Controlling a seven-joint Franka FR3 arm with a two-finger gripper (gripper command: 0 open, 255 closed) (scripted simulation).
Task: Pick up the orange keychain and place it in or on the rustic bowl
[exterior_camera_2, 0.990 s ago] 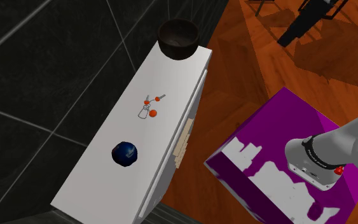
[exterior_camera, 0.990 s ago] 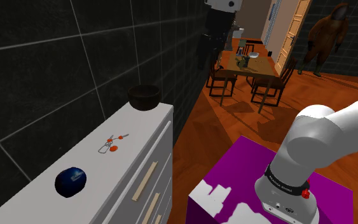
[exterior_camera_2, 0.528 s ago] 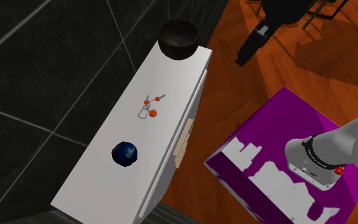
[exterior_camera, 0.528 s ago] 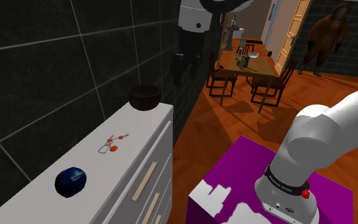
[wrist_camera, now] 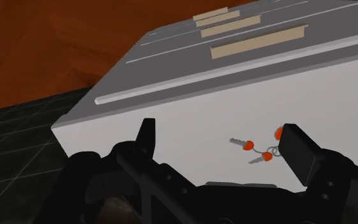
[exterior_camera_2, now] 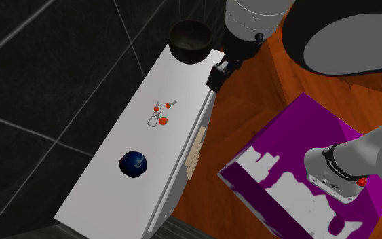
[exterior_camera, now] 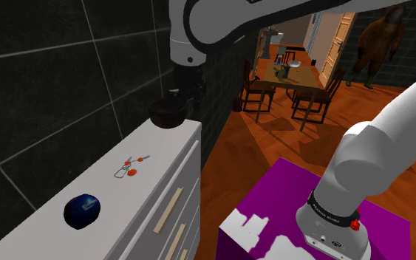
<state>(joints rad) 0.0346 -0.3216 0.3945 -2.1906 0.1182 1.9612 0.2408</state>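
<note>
Moved: arm swung over; gripper [exterior_camera_2: 218, 76] hung by the counter [exterior_camera: 158, 144] edge near the bowl [exterior_camera: 167, 112].
Gripper: fingers spread, released.
Keychain [exterior_camera: 128, 166]: lay mid-counter, well apart from the bowl.
Bowl: dark, at counter's end.

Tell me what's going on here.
The white arm holds its open, empty pincer by the end of the white cabinet where the dark bowl sits. The orange keychain lies untouched on the cabinet top, between the bowl and a blue ball. Nothing is picked up yet.
</note>
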